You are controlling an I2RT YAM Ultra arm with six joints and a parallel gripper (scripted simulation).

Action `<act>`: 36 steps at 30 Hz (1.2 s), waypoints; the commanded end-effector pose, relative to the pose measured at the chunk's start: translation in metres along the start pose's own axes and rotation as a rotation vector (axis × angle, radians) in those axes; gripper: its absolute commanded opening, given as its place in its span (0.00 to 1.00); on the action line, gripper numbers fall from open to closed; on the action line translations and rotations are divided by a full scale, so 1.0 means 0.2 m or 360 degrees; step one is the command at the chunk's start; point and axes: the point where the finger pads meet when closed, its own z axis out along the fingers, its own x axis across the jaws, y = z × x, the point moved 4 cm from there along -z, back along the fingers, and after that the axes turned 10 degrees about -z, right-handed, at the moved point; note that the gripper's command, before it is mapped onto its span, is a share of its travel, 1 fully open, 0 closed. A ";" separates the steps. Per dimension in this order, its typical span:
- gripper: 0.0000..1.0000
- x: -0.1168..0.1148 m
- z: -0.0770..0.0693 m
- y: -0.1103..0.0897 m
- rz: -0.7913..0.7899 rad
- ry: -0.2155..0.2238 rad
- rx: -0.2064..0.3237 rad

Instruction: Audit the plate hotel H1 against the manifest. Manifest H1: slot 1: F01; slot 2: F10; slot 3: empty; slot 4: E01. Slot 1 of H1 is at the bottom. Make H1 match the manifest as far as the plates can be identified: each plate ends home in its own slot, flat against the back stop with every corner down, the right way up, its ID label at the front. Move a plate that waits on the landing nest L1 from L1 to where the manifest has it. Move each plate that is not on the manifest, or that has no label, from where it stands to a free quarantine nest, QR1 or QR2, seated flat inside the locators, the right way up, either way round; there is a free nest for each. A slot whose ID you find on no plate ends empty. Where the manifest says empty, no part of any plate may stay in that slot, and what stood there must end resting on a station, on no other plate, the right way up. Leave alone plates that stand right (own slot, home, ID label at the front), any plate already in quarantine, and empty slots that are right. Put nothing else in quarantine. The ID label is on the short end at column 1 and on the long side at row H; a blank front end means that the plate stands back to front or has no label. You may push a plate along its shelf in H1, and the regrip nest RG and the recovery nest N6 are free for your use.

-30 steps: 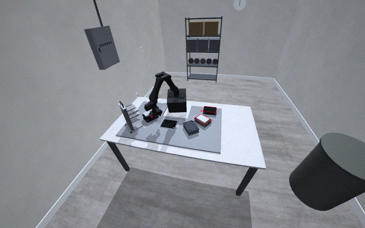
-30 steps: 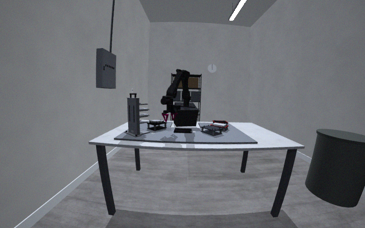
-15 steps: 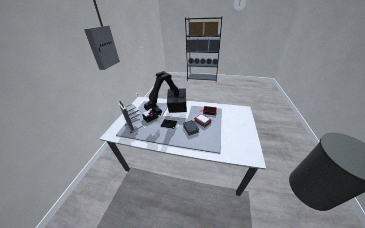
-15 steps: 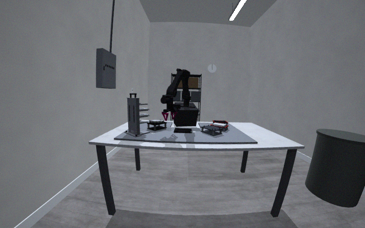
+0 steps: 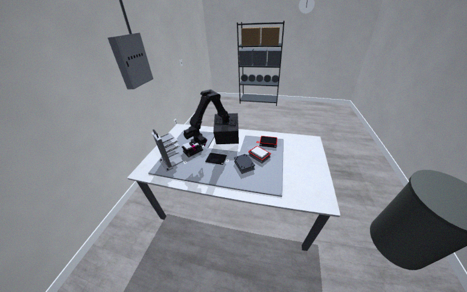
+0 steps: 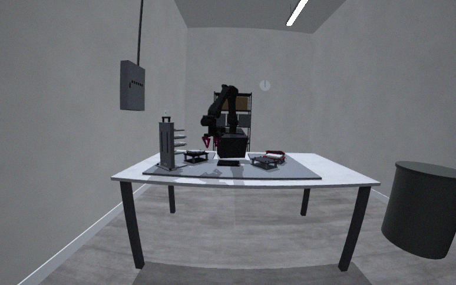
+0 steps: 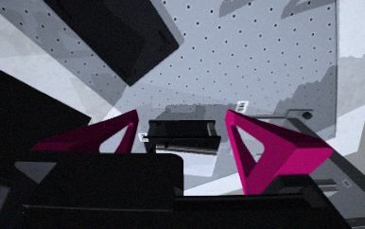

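Observation:
The plate hotel H1 point(image 5: 164, 148) point(image 6: 167, 144) stands at the left end of the grey mat point(image 5: 220, 178); its thin shelves point(image 6: 179, 136) point towards the arm, and I cannot tell what lies on them. My gripper point(image 5: 195, 146) point(image 6: 211, 141) point(image 7: 182, 114), with magenta fingers, is wide open and empty. It hangs a little above a raised black nest point(image 5: 188, 150) point(image 6: 195, 155) point(image 7: 182, 136) just right of the hotel. A pale plate seems to lie on that nest; no label is readable.
The arm's black base block point(image 5: 225, 130) point(image 6: 231, 146) stands behind. A flat black nest point(image 5: 216, 158) point(image 6: 228, 162) point(image 7: 113, 33), a dark grey nest point(image 5: 244, 162) point(image 6: 264, 162), a red-rimmed nest with a white plate point(image 5: 259, 152) and another red-rimmed nest point(image 5: 268, 140) lie to the right.

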 end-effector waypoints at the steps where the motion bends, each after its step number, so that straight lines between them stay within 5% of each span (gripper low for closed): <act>1: 1.00 -0.01 -0.05 0.01 -0.0001 -0.0016 -0.0008; 11: 1.00 -0.01 -0.11 0.01 -0.0001 -0.0016 -0.0008; 36: 1.00 -0.03 -0.42 0.00 -0.0001 -0.0016 -0.0007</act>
